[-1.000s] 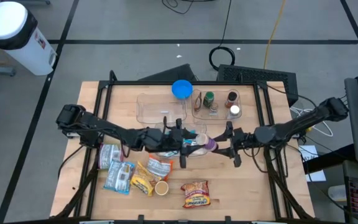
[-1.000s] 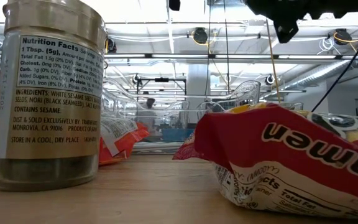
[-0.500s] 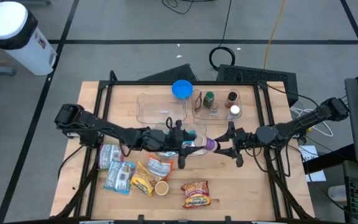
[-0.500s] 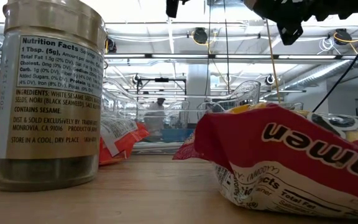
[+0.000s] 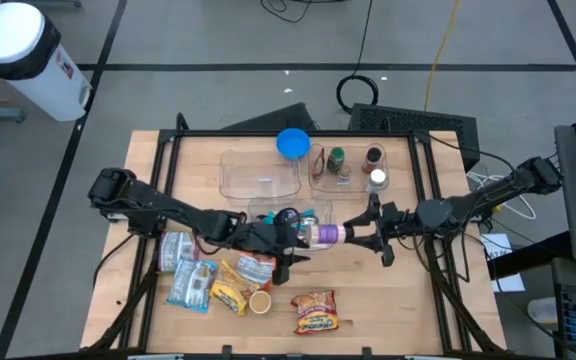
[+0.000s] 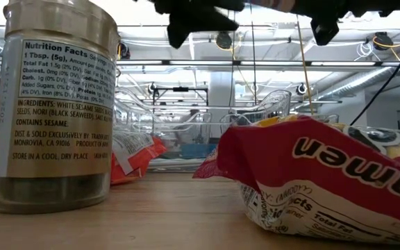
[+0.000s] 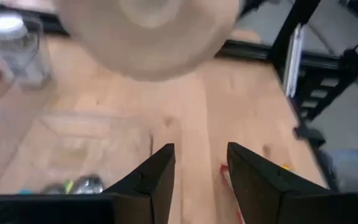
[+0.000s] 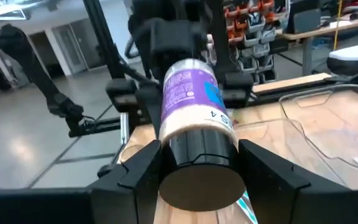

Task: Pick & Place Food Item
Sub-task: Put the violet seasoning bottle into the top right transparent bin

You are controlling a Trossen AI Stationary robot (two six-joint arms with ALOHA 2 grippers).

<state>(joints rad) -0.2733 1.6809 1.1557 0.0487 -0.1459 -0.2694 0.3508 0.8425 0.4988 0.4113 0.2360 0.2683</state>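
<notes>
A bottle (image 5: 322, 235) with a purple label and a black cap lies level in the air over the table's middle. My right gripper (image 5: 358, 234) (image 8: 197, 182) is shut on its cap end. My left gripper (image 5: 290, 252) (image 7: 201, 169) stands open just left of and below the bottle, tipped downward, with nothing between its fingers. In the left wrist view the bottle's round base (image 7: 148, 31) shows blurred above the fingers, apart from them. In the low view both grippers show only as dark shapes at the top edge. My right gripper pinches the bottle's black cap end (image 8: 199, 148) between its two fingers, one on each side. The fingers come level from the table's right and lie along the bottle. The bottle is lifted clear and lies level, its base toward the table's left.
Two clear bins (image 5: 258, 175) (image 5: 360, 188) stand at the back, the right one with spice jars (image 5: 337, 160); a blue lid (image 5: 291, 143) lies between them. Food packets (image 5: 190, 285) lie at the near left, a ramen packet lies at the near middle, and a seasoning jar stands to its left.
My left gripper has tipped downward and sunk toward the table's near edge, away from the bottle's base, coming into the low view's top. The bottle has stayed level in my right gripper.
</notes>
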